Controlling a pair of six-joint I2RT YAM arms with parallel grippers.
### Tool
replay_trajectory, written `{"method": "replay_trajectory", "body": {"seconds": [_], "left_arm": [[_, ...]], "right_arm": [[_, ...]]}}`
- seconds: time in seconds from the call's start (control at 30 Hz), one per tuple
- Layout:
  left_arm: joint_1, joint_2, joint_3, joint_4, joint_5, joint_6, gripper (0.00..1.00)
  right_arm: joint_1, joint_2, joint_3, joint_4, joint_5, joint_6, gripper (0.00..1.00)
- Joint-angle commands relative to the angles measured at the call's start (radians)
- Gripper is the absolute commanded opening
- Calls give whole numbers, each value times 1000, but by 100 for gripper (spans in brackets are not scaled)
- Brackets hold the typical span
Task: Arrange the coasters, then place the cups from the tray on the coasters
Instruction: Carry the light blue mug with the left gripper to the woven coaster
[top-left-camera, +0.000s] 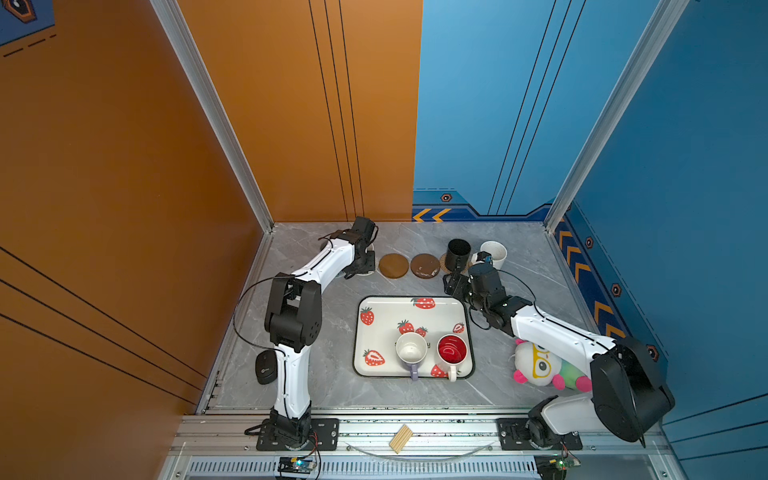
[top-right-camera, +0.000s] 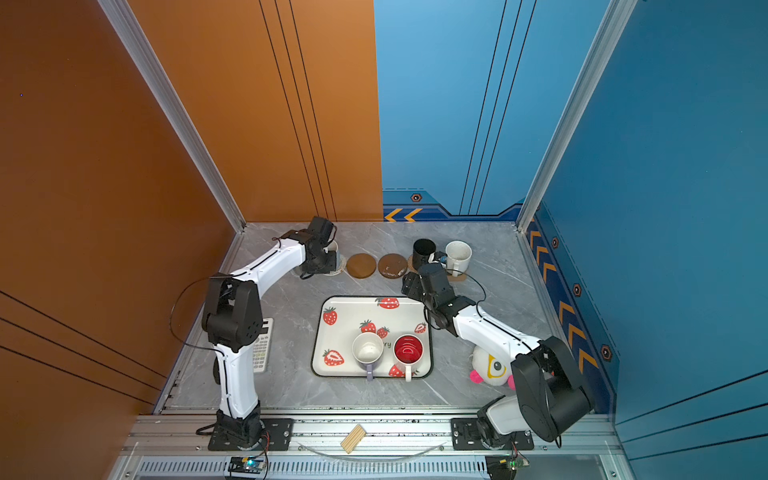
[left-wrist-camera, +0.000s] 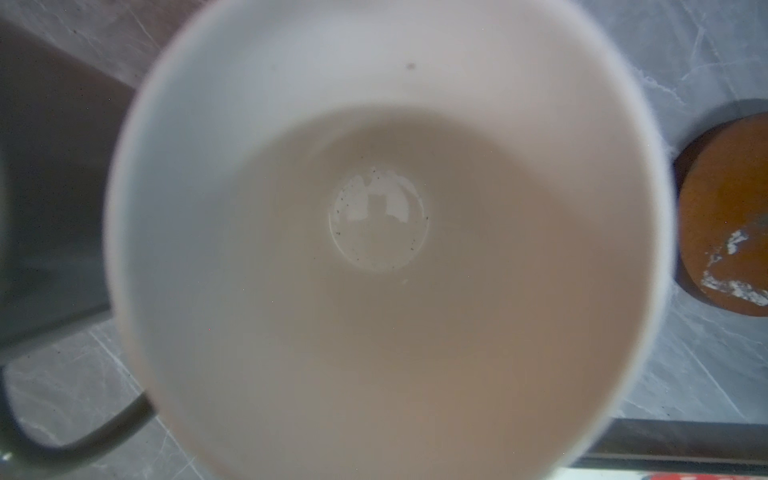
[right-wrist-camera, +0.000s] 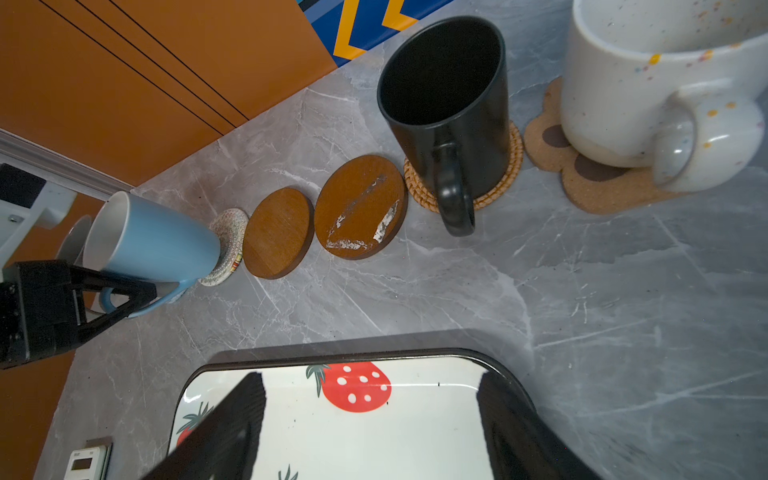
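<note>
Orange wall (top-left-camera: 124, 145) left/back, blue wall (top-left-camera: 685, 166) rt, grey marble tabletop (top-left-camera: 324, 386), alu frame post (top-left-camera: 218, 120).

two cameras mounted side by side high above the near edge of the table (top-left-camera: 415, 395) are looking steeply down and away, taking in the whole tabletop from far off; both top views are showing nearly the same scene, shifted sideways. the left wrist camera is peering straight down into the blue cup (left-wrist-camera: 374, 249) from very close, the cup's white inside filling most of its frame. the right wrist camera is hovering low over the tray (right-wrist-camera: 432, 415), facing the far side, and is sharing that cup and the scuffed brown disc (right-wrist-camera: 360, 206) with the left wrist view.
</note>
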Motion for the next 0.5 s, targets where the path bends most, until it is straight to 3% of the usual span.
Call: {"method": "replay_trajectory", "body": {"seconds": [0.0,0.47], "left_arm": [[7,5,53,34,-36,23,0],[8,33,67,34,-38,26,0]], "right_arm": [[-9,8,-5,20,-10,9,79],[-13,29,0,28,-17,12,79]]}}
